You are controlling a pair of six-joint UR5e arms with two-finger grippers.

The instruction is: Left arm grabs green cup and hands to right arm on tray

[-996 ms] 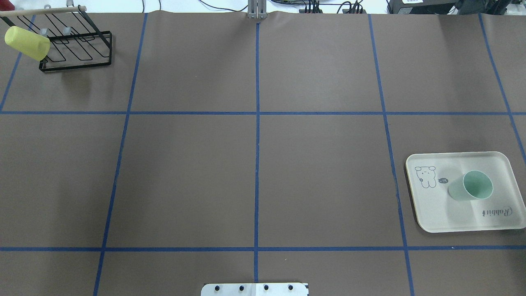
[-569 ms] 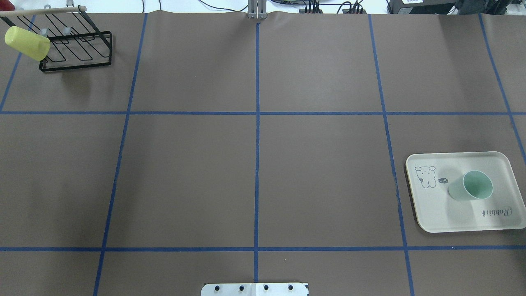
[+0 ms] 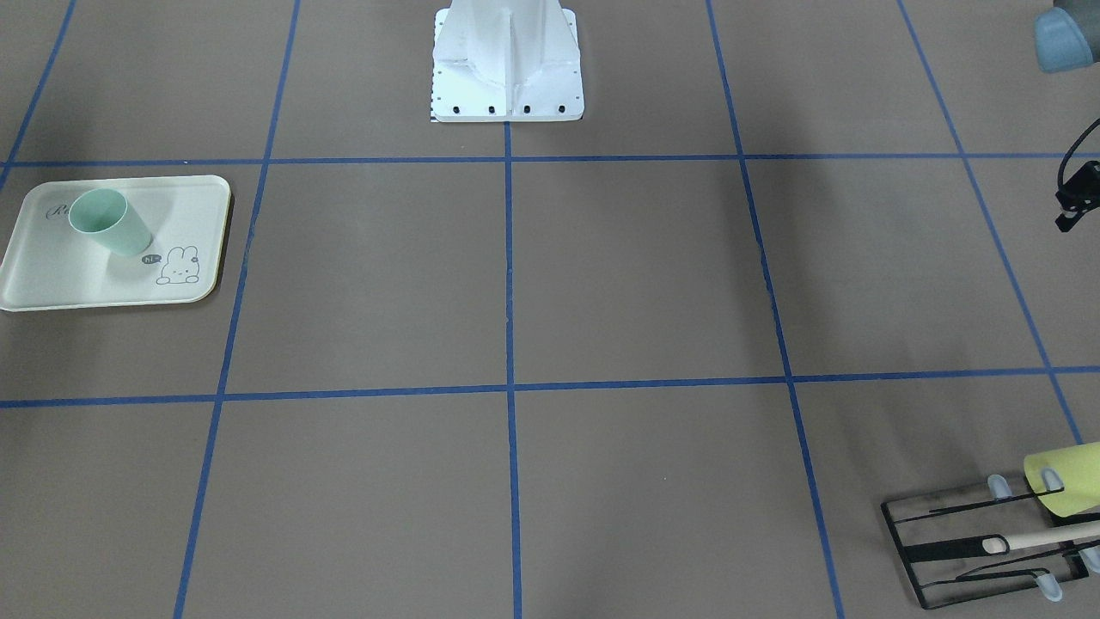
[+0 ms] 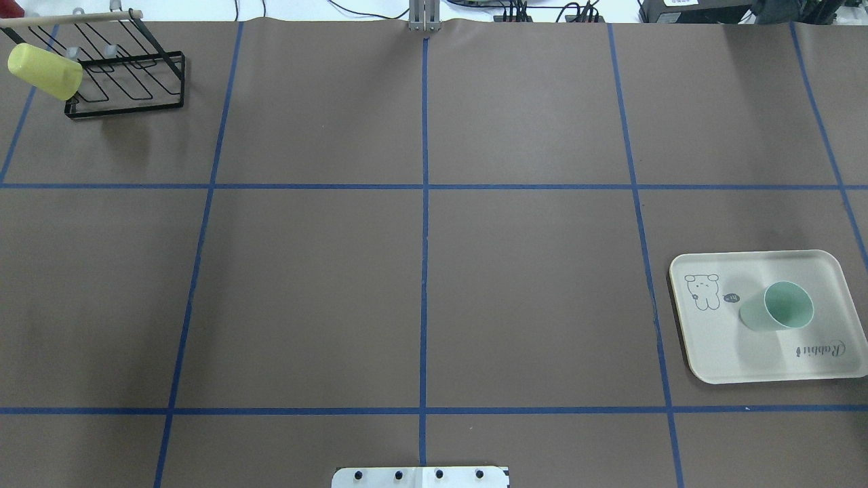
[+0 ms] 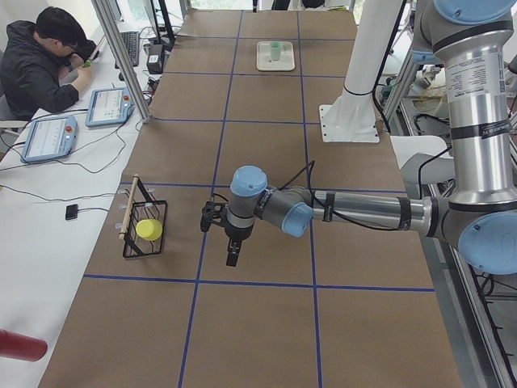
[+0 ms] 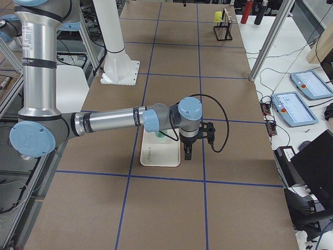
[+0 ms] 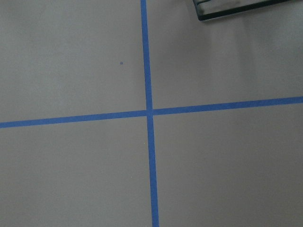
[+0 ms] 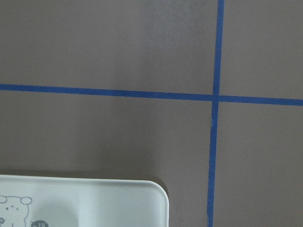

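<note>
The green cup [image 4: 780, 308] stands upright on the cream tray [image 4: 719, 352] at the table's right side; both also show in the front view, cup [image 3: 107, 222] on tray [image 3: 51, 284]. The left gripper [image 5: 233, 257] shows only in the exterior left view. It hangs over bare table to the right of the wire rack, and it is open. The right gripper [image 6: 187, 155] shows only in the exterior right view, hanging just beside the tray's [image 6: 156, 159] edge; it is open too. The right wrist view shows the tray's corner [image 8: 94, 203].
A black wire rack [image 4: 129, 81] stands at the far left corner with a yellow-green cup [image 4: 44, 70] on one prong. The robot's white base [image 3: 507, 60] is at the table's near edge. Blue tape lines grid the brown table. An operator sits beyond the table's far side.
</note>
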